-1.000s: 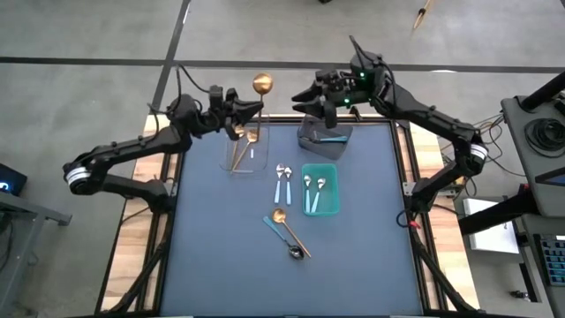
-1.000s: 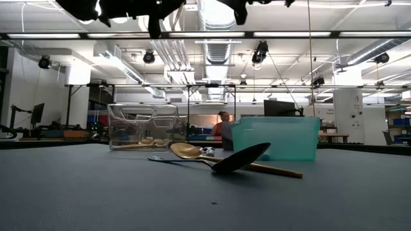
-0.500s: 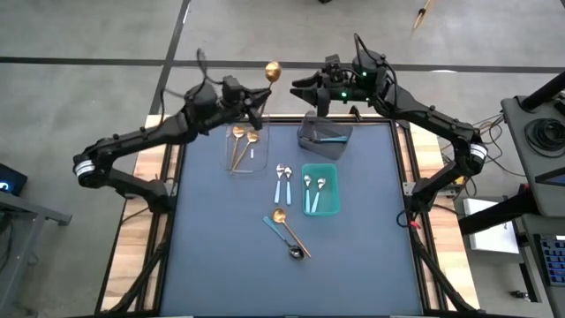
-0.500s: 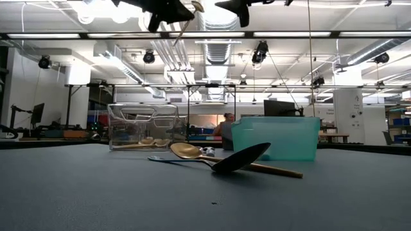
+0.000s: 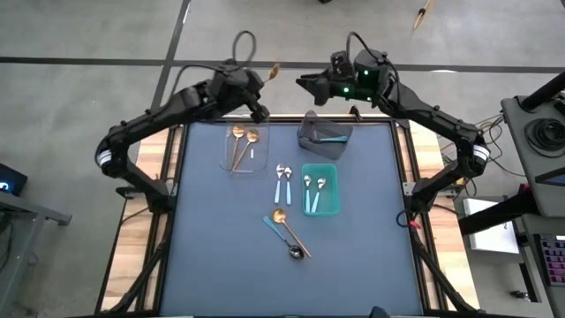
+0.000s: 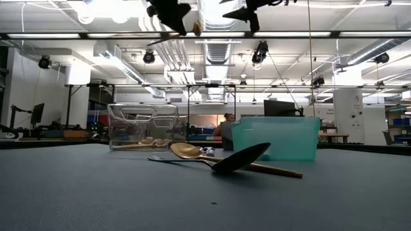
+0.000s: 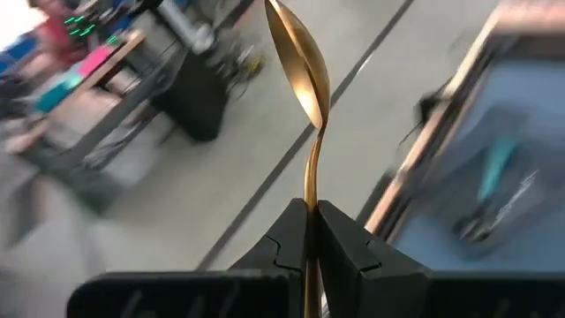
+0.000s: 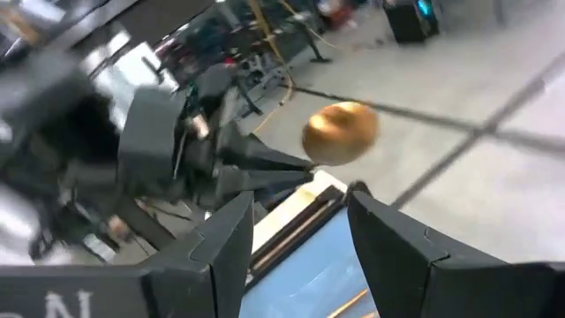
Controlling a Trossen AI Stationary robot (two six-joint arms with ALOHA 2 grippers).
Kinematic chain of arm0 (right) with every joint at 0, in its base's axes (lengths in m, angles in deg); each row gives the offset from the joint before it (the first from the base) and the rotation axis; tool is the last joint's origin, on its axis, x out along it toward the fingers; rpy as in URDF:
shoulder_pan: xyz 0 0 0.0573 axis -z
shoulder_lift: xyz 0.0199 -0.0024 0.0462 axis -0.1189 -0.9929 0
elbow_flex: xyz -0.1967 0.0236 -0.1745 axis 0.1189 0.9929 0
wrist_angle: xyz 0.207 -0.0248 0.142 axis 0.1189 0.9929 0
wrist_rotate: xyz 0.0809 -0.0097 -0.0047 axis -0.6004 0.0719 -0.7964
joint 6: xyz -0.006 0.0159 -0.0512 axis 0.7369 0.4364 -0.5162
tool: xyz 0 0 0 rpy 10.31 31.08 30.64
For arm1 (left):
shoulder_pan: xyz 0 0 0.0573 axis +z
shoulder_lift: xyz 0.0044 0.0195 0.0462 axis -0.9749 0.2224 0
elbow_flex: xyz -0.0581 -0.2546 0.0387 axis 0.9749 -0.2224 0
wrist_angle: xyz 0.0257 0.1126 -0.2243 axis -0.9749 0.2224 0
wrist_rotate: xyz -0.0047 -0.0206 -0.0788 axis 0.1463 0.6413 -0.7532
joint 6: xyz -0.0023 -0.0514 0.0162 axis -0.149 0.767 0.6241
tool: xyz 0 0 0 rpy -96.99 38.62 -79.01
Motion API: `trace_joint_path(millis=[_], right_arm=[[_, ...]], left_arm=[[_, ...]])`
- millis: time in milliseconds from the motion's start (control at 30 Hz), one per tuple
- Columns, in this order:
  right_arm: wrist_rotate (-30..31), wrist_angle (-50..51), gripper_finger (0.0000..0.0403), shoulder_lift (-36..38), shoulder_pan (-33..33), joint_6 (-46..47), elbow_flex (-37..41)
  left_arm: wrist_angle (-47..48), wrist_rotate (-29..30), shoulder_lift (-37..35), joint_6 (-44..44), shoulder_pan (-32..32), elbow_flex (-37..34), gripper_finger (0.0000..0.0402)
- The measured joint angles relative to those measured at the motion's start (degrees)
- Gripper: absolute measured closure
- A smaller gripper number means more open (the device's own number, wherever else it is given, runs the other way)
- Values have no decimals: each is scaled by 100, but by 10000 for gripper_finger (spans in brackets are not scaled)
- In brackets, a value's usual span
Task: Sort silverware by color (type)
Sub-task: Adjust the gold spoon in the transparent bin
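Foreground: dark teal-handled spoon [image 5: 288, 238] crossed with gold spoon [image 5: 290, 229] mid-table.
Middle: blue-handled spoons [image 5: 282, 182] beside teal bin [image 5: 320, 208]; two more inside.
Clear bin [image 5: 244, 165]: two gold spoons.
Left gripper [image 5: 259, 91]: clamped tight on raised gold spoon [image 7: 303, 71], beyond far edge.
Right gripper [image 5: 309, 86]: partly open, empty, facing it.

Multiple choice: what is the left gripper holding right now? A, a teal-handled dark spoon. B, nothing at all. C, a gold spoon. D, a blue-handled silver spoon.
C: in the left wrist view the left gripper is shut on the stem of a gold spoon, whose bowl points up and away from it.
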Motion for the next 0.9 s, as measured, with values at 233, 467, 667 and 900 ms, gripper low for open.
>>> trace_joint_path(millis=[233, 467, 667, 900], right_arm=[[-605, 632, 227, -64, 452, 554, -253], [-834, 2261, 227, -13, 273, -4208, -912], [-942, 3411, 227, -60, 91, -5223, -1518], [-1378, 3871, 227, -159, 78, -4901, -1969]], left_arm=[[962, 711, 751, -694, -318, 805, 401], [1182, 175, 1015, -1185, -506, 1029, 401], [1202, -1118, 979, -1310, -628, 1210, 401], [1142, -1523, 967, -1310, -742, 1456, 402]])
